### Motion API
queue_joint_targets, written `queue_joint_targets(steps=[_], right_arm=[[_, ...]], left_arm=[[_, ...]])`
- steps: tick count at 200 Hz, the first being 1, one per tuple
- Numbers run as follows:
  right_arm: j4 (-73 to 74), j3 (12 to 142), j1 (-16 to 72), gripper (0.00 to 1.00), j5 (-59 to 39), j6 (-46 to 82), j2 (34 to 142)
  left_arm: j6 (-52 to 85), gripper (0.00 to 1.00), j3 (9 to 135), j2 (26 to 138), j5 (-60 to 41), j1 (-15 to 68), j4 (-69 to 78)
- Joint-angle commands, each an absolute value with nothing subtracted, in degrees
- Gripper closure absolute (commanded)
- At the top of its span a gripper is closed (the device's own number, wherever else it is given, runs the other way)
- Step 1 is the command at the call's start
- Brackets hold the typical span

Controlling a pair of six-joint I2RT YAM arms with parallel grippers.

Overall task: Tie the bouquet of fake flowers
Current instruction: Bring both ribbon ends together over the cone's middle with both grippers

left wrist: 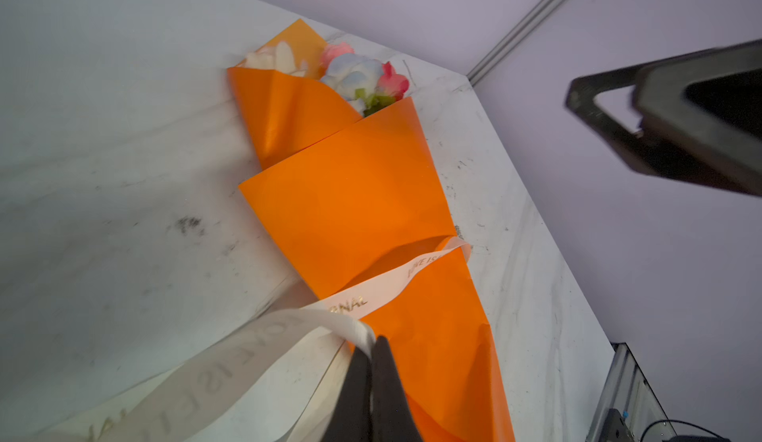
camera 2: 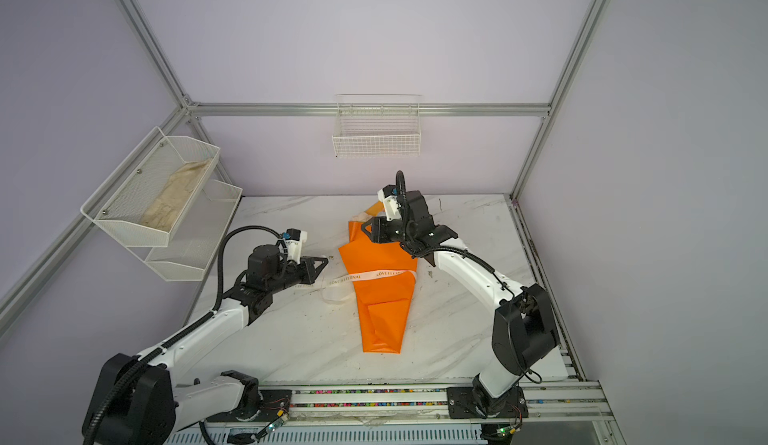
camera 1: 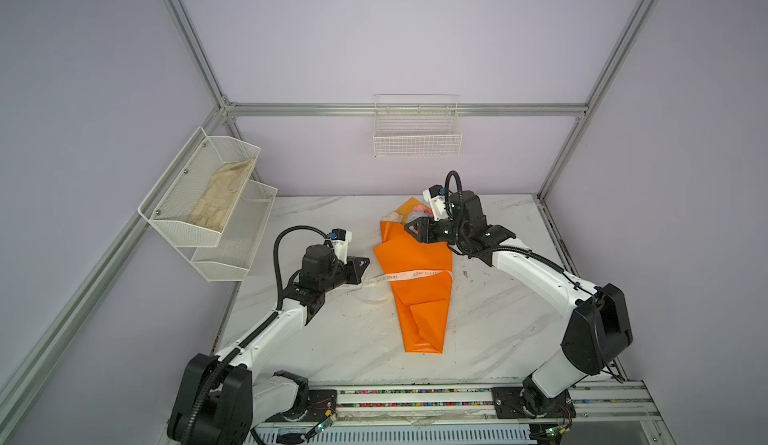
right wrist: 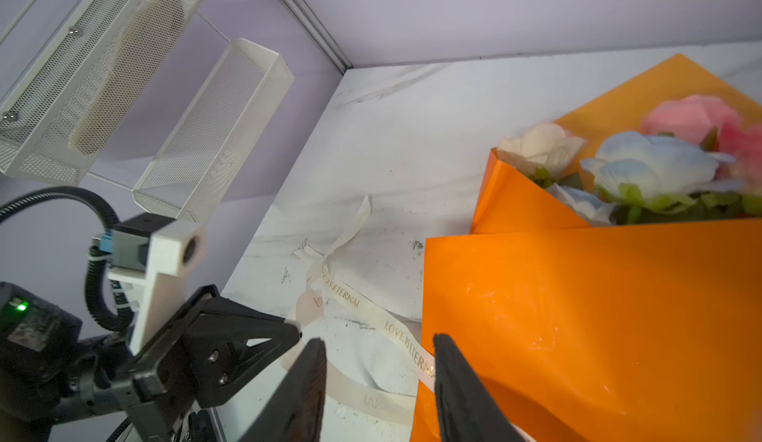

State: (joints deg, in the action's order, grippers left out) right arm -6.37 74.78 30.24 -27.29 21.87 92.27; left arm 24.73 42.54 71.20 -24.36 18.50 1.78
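I'm looking into a booth with pale lilac walls and an aluminium frame (camera 1: 224,106). The white marbled surface (camera 1: 498,339) fills its floor and carries grey scuffs around the middle.

A two-tier mesh rack (camera 1: 199,198) hangs on the wall behind and to the left of my left end effector (camera 1: 365,262). A beige cloth (camera 1: 224,198) lies in its upper tier. A wire basket (camera 1: 417,135) hangs on the back wall, beyond and above my right end effector (camera 1: 409,227).

The bouquet (camera 1: 415,281) lies flat on the surface between the two end effectors, wrapped in orange paper. Its narrow end points toward the arm bases. Its blooms (right wrist: 655,163), cream, pale blue-white and pink, sit at the far end, right beside the right end effector.

A cream ribbon (camera 1: 386,279) printed in gold runs across the wrap's middle. It leads off the paper's edge to the left end effector, and more of it lies slack on the surface there.

The left end effector is closed, pinching the ribbon at its fingertips (left wrist: 381,343), just off the wrap's edge. The right end effector hangs over the wrap's upper part with its jaws apart and nothing between them, one finger (right wrist: 453,378) above the paper's edge.
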Motion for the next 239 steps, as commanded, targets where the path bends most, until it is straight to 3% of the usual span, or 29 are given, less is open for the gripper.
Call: queue_joint_targets(steps=[1, 44, 72, 106, 129, 164, 186, 213, 239], right_arm=[[-1.21, 71.30, 26.83, 0.55, -34.97, 27.54, 91.85], [4.08, 70.27, 25.42, 0.43, -48.55, 32.89, 94.68], [-0.57, 72.53, 25.51, 0.35, -48.36, 34.22, 98.24], [-7.69, 74.54, 25.69, 0.33, -46.08, 32.33, 101.15], [-9.16, 72.59, 25.68, 0.35, -36.82, 24.41, 97.89], [6.23, 57.65, 26.47, 0.38, -26.79, 9.41, 86.16], [15.59, 49.51, 28.70, 0.40, -28.47, -3.10, 80.70], [19.02, 47.29, 34.81, 0.39, -26.92, -17.26, 82.88], [28.52, 46.47, 36.03, 0.39, -25.00, -15.31, 87.62]], left_arm=[[12.82, 0.95, 55.01, 75.98, -29.36, 22.66, -4.29], [-0.41, 0.94, 61.28, 83.26, -31.53, 28.13, -7.25], [-1.65, 0.93, 61.97, 83.80, -31.13, 28.78, -7.28], [-2.87, 0.93, 61.41, 83.25, -30.02, 29.09, -7.29], [-2.84, 0.93, 61.05, 82.63, -28.86, 29.11, -7.27], [-1.97, 0.94, 60.40, 81.58, -27.69, 29.09, -6.59], [-1.66, 0.94, 59.99, 81.55, -28.27, 29.09, -5.74], [-0.69, 0.94, 60.38, 81.88, -29.31, 29.14, -5.45], [-0.26, 0.94, 60.46, 81.88, -29.70, 29.10, -5.43]])
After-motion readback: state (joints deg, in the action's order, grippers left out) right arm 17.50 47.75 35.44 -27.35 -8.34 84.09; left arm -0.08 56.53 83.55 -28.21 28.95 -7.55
